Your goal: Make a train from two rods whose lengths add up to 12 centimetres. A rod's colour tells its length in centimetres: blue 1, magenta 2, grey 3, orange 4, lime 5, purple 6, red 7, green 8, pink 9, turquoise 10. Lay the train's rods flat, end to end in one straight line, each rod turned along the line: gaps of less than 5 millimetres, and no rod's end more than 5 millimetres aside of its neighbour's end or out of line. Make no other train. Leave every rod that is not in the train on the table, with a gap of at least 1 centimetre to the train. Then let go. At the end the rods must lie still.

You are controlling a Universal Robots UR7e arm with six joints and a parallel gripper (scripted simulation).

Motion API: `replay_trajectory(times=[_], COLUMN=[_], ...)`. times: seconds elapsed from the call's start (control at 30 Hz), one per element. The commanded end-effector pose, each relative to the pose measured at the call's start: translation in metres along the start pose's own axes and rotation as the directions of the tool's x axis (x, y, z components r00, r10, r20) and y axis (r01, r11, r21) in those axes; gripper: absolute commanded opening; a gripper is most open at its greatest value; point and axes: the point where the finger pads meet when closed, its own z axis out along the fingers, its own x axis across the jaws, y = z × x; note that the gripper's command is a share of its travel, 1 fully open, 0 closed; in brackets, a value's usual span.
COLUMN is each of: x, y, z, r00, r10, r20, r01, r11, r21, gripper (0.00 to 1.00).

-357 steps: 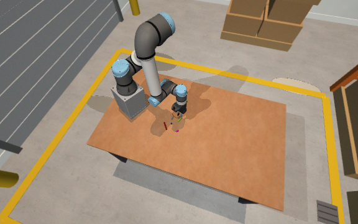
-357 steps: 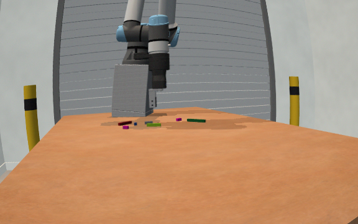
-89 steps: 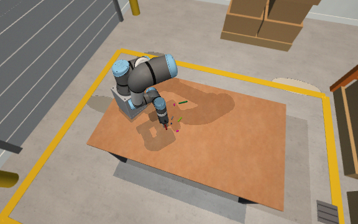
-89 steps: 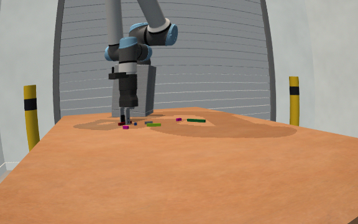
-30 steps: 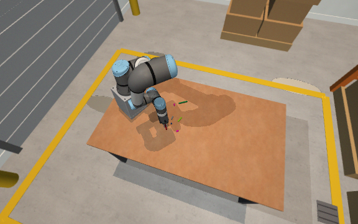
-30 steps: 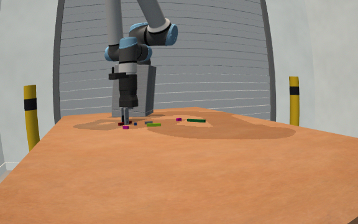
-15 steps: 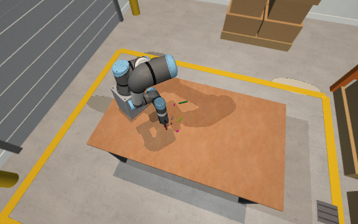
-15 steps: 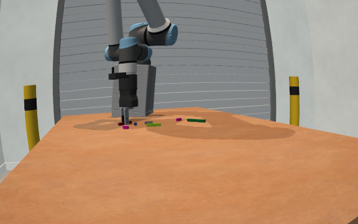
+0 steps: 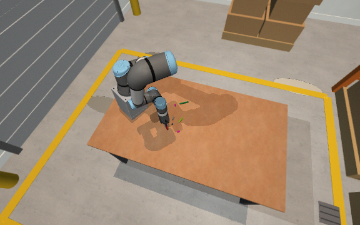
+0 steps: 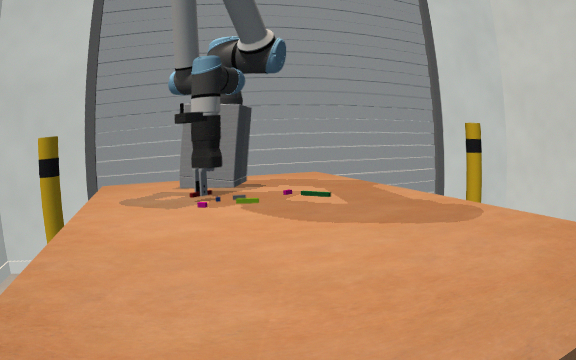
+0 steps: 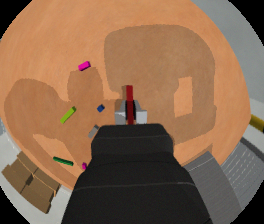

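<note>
Stacked brown cardboard boxes (image 9: pixel 265 22) behind the cell, contents not visible. Orange-brown tabletop (image 9: pixel 217 150) inside yellow floor tape (image 9: pixel 334 150), w/ grey ribbed shutter door (image 10: pixel 348 90) behind. Dark two-finger gripper (image 10: pixel 201 186) is down at the table, clamped on the red rod (image 11: pixel 128 94). Lime rod (image 10: pixel 247 201) lies flat nearby, apart. No legible writing.

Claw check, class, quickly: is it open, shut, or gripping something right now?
Claw: shut on the red rod, low at the table.
</note>
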Motion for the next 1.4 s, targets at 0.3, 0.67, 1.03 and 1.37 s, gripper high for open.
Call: replay_trajectory(times=[0.3, 0.67, 1.03, 1.37], x=[0.0, 0.0, 0.0, 0.0], y=[0.0, 0.0, 0.0, 0.0], z=[-0.032, -0.065, -0.083, -0.089], r00=[1.0, 1.0, 1.0, 1.0], r10=[0.0, 0.0, 0.0, 0.0], r20=[0.0, 0.0, 0.0, 0.0], r01=[0.0, 0.0, 0.0, 0.0], r11=[1.0, 1.0, 1.0, 1.0], r21=[0.002, 0.002, 0.002, 0.002], gripper=[0.24, 0.24, 0.24, 0.24])
